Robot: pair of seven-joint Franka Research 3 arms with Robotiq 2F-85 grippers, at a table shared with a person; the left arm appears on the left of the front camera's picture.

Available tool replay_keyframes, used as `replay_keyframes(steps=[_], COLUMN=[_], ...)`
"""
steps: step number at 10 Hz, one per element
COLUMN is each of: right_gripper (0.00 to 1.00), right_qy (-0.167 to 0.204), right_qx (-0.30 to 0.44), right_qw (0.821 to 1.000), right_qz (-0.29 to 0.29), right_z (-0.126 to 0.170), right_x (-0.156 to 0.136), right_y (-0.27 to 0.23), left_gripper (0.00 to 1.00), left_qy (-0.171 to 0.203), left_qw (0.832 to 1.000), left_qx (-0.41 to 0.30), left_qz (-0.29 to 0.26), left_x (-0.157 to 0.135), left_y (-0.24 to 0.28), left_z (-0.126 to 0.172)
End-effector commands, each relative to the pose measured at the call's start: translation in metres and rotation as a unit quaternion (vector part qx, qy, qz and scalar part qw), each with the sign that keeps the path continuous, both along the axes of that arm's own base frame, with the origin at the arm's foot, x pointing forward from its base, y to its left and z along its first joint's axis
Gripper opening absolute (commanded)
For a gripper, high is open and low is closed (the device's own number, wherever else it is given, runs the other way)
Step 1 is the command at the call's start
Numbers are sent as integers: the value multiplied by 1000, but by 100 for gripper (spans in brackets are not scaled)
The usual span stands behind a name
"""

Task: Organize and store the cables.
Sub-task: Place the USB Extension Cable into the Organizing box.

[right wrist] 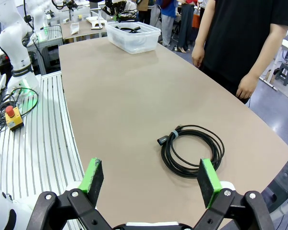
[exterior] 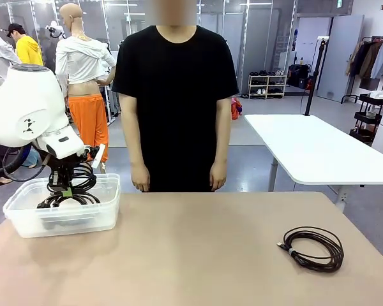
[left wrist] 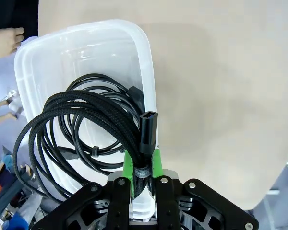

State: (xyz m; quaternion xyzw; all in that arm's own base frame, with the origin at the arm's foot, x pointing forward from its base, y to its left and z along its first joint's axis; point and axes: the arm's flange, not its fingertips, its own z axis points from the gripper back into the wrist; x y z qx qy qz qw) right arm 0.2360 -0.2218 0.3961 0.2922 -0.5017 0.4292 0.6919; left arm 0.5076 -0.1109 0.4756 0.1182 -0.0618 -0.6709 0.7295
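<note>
My left gripper [exterior: 66, 189] [left wrist: 143, 165] is shut on a coiled braided black cable [left wrist: 81, 120] and holds it over the clear plastic bin [exterior: 16, 210] [left wrist: 134, 40]. The coil hangs partly inside the bin, its plug end [left wrist: 148, 132] sticking up by the green pads. Another coiled cable [left wrist: 98, 153] lies on the bin's floor. A third coiled black cable [exterior: 313, 247] [right wrist: 192, 151] rests on the table at the front right. Short of it my right gripper [right wrist: 151, 179] stands open, its green pads wide apart and holding nothing.
A person in a black shirt [exterior: 175, 95] stands at the far edge, hands [exterior: 140, 185] hanging at the sides. The bin [right wrist: 134, 36] sits at the table's far left corner. The tan tabletop [exterior: 198, 255] between bin and loose cable is bare. A white table [exterior: 313, 150] stands behind.
</note>
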Motion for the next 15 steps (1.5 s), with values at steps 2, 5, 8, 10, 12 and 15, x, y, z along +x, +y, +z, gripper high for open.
replay_keyframes(steps=[2, 5, 8, 10, 12, 15], right_gripper=[100, 100, 100, 100, 100, 100], right_qy=[-11, -11, -11, -11, -11, -11], right_qx=[1, 1, 1, 1, 1, 1], right_qw=[1000, 1000, 1000, 1000, 1000, 1000], right_qz=[0, 0, 0, 0, 0, 0], right_z=[1, 1, 1, 1, 1, 1], right_x=[0, 0, 0, 0, 0, 0], right_y=[0, 0, 0, 0, 0, 0], left_gripper=[1, 17, 17, 17, 17, 52], left_qy=[0, -7, 14, 45, 64, 73], left_qw=[1000, 999, 999, 998, 997, 996], left_qx=[2, 47, 43, 22, 17, 14], left_qz=[-1, 1, 16, 43, 46, 59], left_x=[0, 10, 47, 65, 72, 75], left_y=[1, -9, 11, 30, 36, 44], left_z=[1, -2, -15, -28, -41, -43])
